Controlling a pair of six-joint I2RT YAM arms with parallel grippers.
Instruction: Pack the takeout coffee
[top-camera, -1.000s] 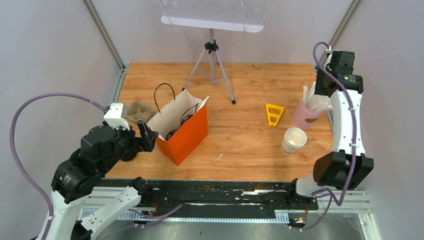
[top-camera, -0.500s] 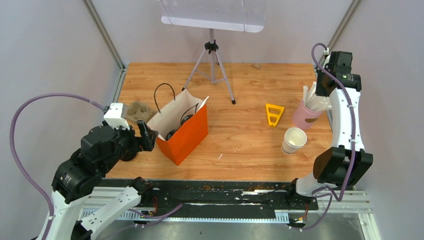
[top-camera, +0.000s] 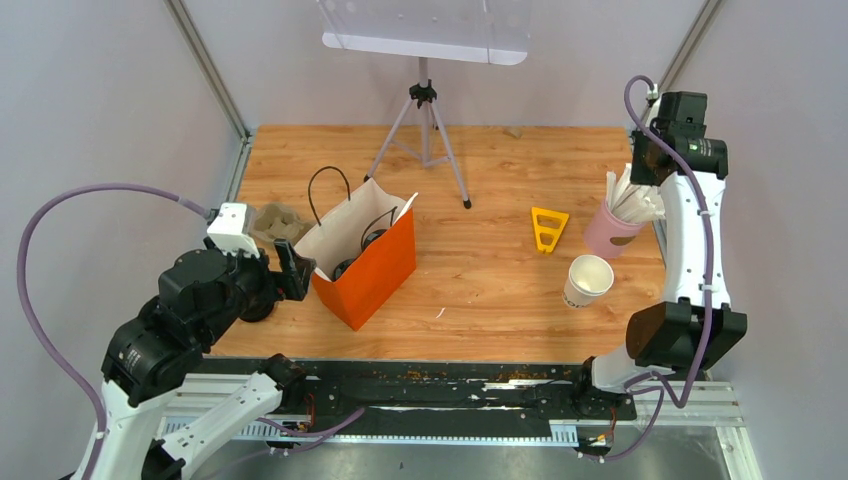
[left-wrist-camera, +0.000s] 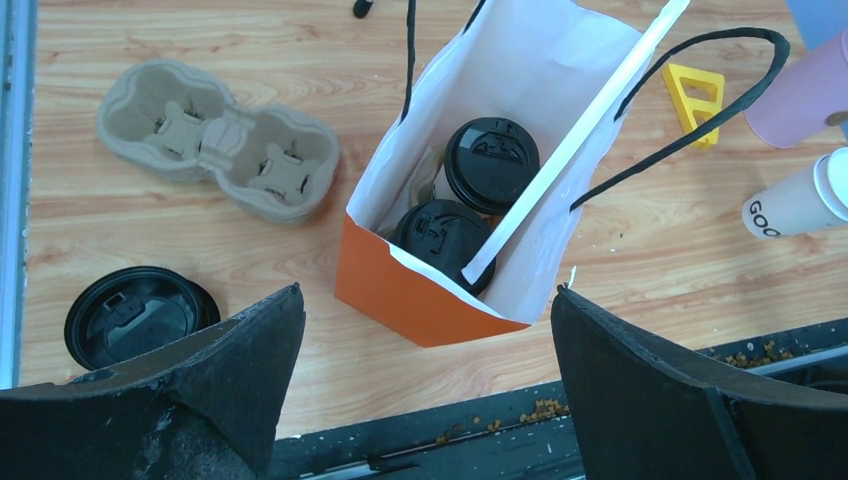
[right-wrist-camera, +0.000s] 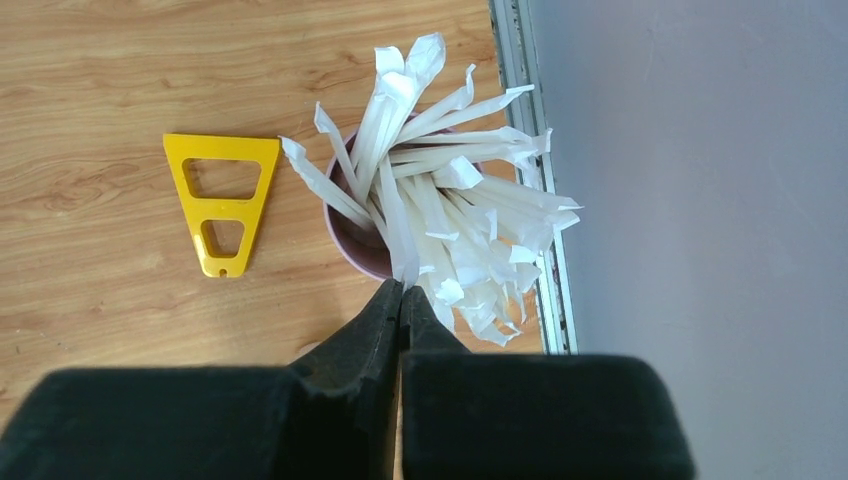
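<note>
Two takeout coffee cups with black lids (left-wrist-camera: 490, 165) (left-wrist-camera: 443, 240) stand inside the open orange paper bag (top-camera: 375, 270), and a white wrapped straw (left-wrist-camera: 560, 170) leans across them. A lidless white cup (top-camera: 587, 280) stands on the table at the right. My left gripper (left-wrist-camera: 428, 292) hangs open, above the near left of the bag, with nothing between its fingers. My right gripper (right-wrist-camera: 402, 285) is shut over the pink cup of straws (right-wrist-camera: 350, 235), its tips pinched on the near end of one white straw (right-wrist-camera: 393, 215).
A brown pulp cup tray (left-wrist-camera: 220, 140) lies left of the bag, and a loose black lid (left-wrist-camera: 135, 315) lies nearer me. A yellow triangular piece (top-camera: 548, 228) sits beside the pink cup. A tripod (top-camera: 425, 130) stands at the back centre. The table's right edge (right-wrist-camera: 520, 150) runs close to the straws.
The right gripper's jaws have closed onto the straw and its wrist has shifted slightly. The left arm has not moved.
</note>
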